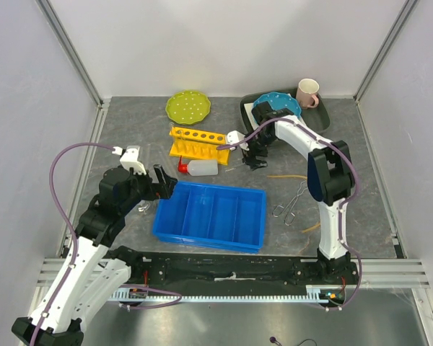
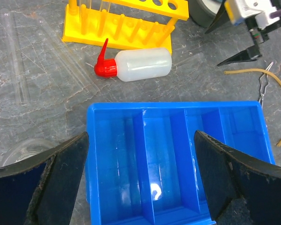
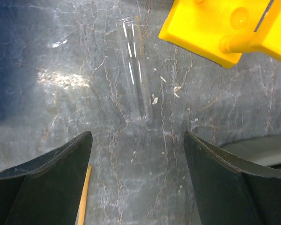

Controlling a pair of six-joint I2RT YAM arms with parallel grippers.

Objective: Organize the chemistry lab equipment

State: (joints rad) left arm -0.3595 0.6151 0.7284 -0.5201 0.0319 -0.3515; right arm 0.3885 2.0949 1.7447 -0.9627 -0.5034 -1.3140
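Looks like a pick of the clear test tube (image 3: 135, 70) by the right hand (image 3: 136, 137) — fingers spread wide, pinching nothing. Best done slowly: lower straight down until both fingers flank the glass, close across the tube's width near its middle, and squeeze gently, since thin round glass probably rolls or slips out under a hard pinch. Needs little wrist turn, judging by the wrist view, where the tube runs nearly square to the closing line. Worth keeping clear of the yellow test-tube rack (image 3: 210, 28), just up and to the right there.

Lies flat on the table (image 3: 61, 108), apart from the rack's corner, in line with the gap between the fingers but ahead of the tips, with what seems the rounded end nearest the hand and the open mouth farthest. Shows a thin tan rubber tube (image 3: 85, 187) low beside the finger on the view's left.

Leaves the left hand (image 2: 141, 136) out of it — also spread and holding nothing, hovering above the blue divided bin (image 2: 178, 107), well apart from the tube.
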